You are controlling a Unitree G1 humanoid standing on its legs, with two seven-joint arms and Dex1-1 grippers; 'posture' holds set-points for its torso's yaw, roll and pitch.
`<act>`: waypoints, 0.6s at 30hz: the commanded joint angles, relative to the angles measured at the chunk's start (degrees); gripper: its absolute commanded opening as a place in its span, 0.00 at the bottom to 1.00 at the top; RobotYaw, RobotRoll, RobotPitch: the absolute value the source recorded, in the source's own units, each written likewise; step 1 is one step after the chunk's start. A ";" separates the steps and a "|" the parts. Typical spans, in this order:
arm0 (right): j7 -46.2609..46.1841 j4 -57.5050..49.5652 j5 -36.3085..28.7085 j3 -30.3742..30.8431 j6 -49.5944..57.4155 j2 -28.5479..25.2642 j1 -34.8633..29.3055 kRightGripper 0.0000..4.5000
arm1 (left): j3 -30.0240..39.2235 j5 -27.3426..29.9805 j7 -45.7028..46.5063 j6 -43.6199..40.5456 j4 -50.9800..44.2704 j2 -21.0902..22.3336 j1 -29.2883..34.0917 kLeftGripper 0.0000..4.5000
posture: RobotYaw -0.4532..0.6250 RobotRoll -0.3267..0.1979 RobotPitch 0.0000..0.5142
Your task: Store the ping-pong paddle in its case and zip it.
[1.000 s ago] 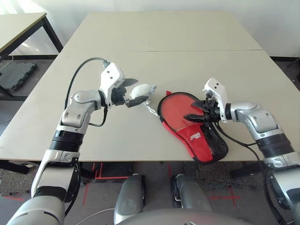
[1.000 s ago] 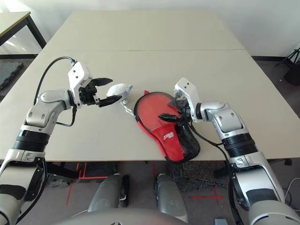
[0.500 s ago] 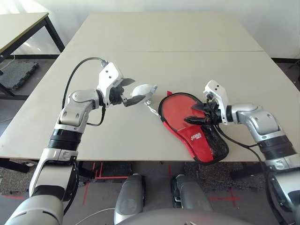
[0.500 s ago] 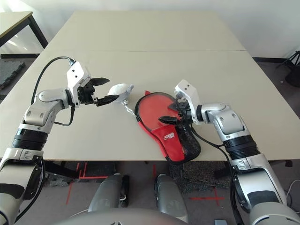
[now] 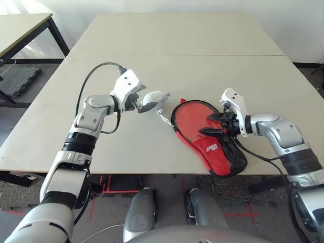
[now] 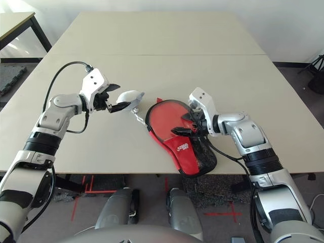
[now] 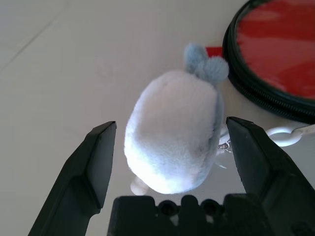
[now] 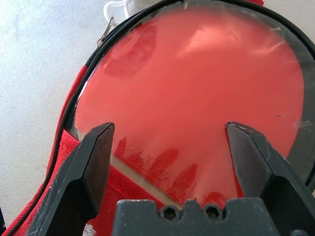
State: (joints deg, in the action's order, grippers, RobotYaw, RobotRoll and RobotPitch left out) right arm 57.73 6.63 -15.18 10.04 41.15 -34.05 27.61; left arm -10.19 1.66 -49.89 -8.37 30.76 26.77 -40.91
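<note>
The ping-pong paddle point(image 5: 194, 118) lies in the open case point(image 5: 213, 152), red face up, its handle hidden under the red flap. The black zipper rim runs around the face. My right gripper point(image 5: 208, 124) is open just above the near part of the face, and in the right wrist view its fingertips point(image 8: 102, 135) stand wide over the red rubber point(image 8: 197, 88). A pale grey-blue plush lump point(image 5: 154, 97) lies left of the case, joined to it by a white cord. My left gripper point(image 7: 171, 125) is open with a finger on each side of the lump point(image 7: 172, 128).
The pale table point(image 5: 202, 71) has free room behind and to both sides. The case's black mesh end point(image 5: 234, 158) reaches the table's front edge. A second table point(image 5: 20, 25) stands at the far left.
My left gripper has moved right, and its fingers now stand around the plush lump instead of just short of it. The right gripper has hardly moved.
</note>
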 commanded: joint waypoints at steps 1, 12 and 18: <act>-0.10 1.50 0.18 1.36 2.27 -0.10 -1.77 1.00 | -1.56 -2.55 0.21 1.48 2.60 -0.49 -1.39 0.78 | 0.48 0.62 0.22; -1.12 2.43 1.15 1.92 1.98 -0.29 -2.77 1.00 | -2.88 -7.79 4.36 8.69 15.64 -4.02 -9.68 0.00 | 0.47 0.62 0.22; -1.30 2.20 1.20 2.14 1.88 -0.40 -3.70 1.00 | -2.51 -10.60 10.41 13.49 24.95 -6.91 -16.13 0.00 | 0.46 0.62 0.22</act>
State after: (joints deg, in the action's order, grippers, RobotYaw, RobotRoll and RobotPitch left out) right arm 56.86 6.35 -15.24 9.85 40.82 -34.05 26.55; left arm -12.61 -7.30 -41.95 3.78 53.17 20.21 -55.24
